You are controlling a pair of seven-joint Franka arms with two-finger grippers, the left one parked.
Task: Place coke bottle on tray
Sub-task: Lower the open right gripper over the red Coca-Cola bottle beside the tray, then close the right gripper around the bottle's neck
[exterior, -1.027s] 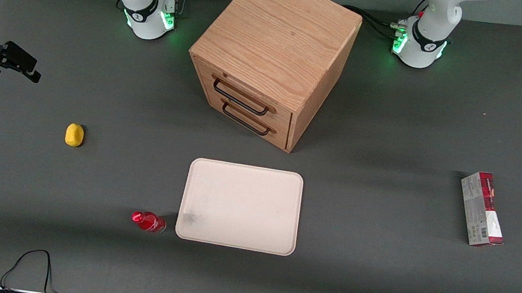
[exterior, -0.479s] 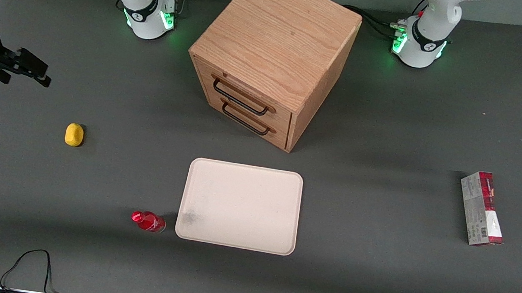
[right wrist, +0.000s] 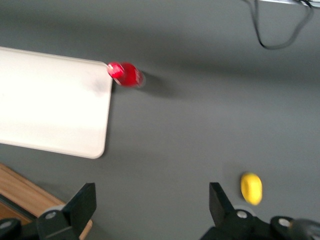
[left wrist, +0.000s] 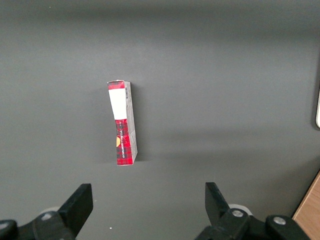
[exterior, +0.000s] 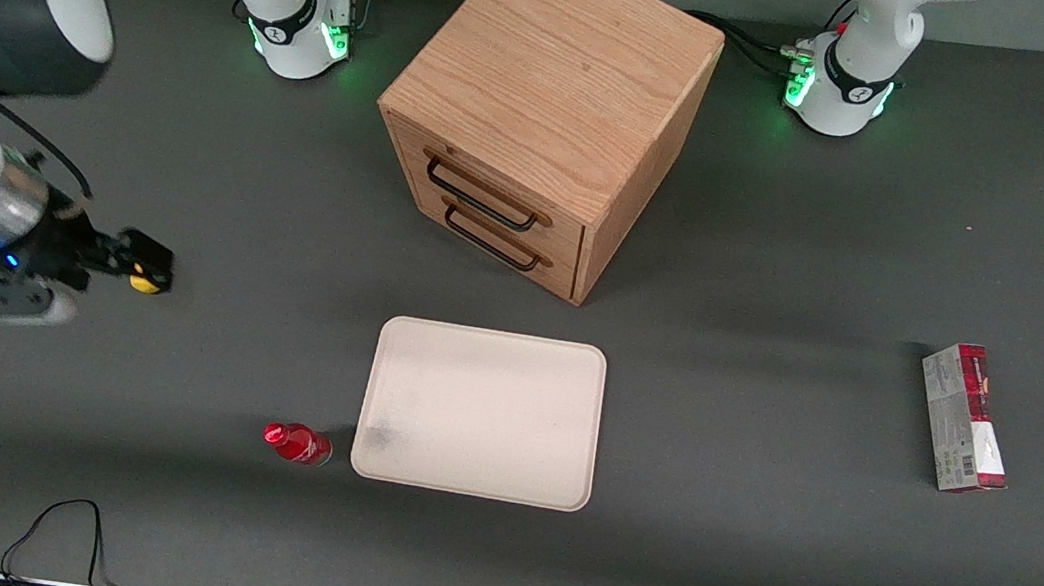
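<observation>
The coke bottle (exterior: 295,443), small with a red cap and red label, stands on the table right beside a near corner of the cream-white tray (exterior: 481,413). It also shows in the right wrist view (right wrist: 126,74), next to the tray's corner (right wrist: 50,102). My right gripper (exterior: 133,262) is open and empty. It hangs above the table toward the working arm's end, well apart from the bottle and farther from the front camera than it. It partly covers a yellow object.
A wooden drawer cabinet (exterior: 547,105) stands farther from the front camera than the tray. A small yellow object (exterior: 144,285) lies off to one side of my gripper, seen also in the right wrist view (right wrist: 251,188). A red-and-grey carton (exterior: 965,417) lies toward the parked arm's end. A black cable (exterior: 62,530) lies near the front edge.
My right arm has swung in from the table's edge, nearer the front camera and lower, so the gripper now hangs to one side of the yellow object. The bottle and tray have not moved.
</observation>
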